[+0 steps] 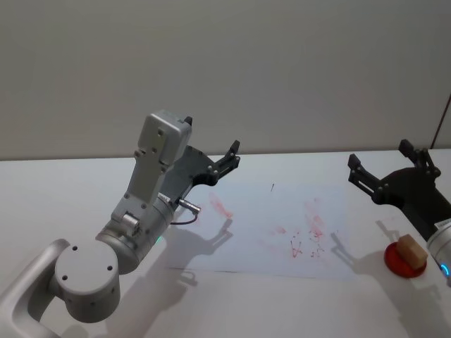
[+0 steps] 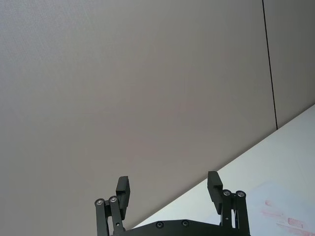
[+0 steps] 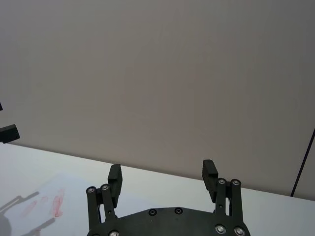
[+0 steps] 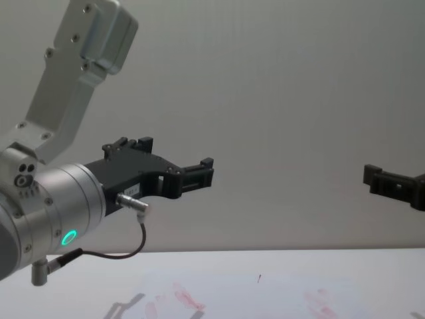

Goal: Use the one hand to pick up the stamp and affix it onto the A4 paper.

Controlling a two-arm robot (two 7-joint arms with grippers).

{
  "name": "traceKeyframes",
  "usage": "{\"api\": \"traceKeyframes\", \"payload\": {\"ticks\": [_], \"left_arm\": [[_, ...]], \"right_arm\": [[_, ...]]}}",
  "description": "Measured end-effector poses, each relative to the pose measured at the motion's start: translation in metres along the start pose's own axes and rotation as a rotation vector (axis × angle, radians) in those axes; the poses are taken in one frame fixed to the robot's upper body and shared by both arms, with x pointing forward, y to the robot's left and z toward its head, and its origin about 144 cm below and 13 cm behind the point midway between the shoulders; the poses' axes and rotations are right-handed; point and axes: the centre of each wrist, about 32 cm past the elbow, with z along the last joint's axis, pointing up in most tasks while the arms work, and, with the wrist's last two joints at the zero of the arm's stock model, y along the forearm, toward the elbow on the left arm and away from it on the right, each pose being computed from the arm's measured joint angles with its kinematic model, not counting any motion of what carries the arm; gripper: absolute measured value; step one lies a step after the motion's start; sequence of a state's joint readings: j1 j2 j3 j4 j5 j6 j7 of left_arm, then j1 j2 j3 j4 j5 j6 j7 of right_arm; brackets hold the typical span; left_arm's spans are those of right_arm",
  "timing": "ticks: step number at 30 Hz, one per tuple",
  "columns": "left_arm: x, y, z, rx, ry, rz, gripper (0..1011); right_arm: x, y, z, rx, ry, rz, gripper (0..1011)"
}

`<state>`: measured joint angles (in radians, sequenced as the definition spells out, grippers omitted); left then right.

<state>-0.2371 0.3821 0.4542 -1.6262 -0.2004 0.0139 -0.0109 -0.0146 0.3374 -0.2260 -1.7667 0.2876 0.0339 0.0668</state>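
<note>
Sitting on a round red ink pad (image 1: 395, 263) near the right front of the table (image 1: 70, 183), the stamp (image 1: 412, 251) is a small tan block, well apart from any jaws and to the right of the A4 paper (image 1: 246, 239). It probably rests there so its face stays inked and within reach of the nearer arm. The paper lies flat mid-table, carrying several smeared red prints (image 1: 296, 246) and 1 tiny dark mark (image 1: 273, 186).

The right gripper (image 3: 161, 171) hangs in the air above and just behind the stamp, its 2 jaws spread wide and holding nothing; I judge it the likely arm for the pick, needing to tip down over the block. The left gripper (image 2: 168, 183) hovers over the paper's left side, raised off the sheet, jaws likewise spread and empty.

No brand or readable writing shows; the red prints are only smudges.
</note>
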Motion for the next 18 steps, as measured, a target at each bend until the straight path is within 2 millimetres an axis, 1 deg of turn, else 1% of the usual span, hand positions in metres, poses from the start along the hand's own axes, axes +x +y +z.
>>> {"api": "traceKeyframes", "payload": {"ticks": [18], "left_arm": [[0.0000,0.0000,0.0000,0.000,0.000,0.000,1001]], "right_arm": [[0.0000,0.0000,0.0000,0.000,0.000,0.000,1001]]}}
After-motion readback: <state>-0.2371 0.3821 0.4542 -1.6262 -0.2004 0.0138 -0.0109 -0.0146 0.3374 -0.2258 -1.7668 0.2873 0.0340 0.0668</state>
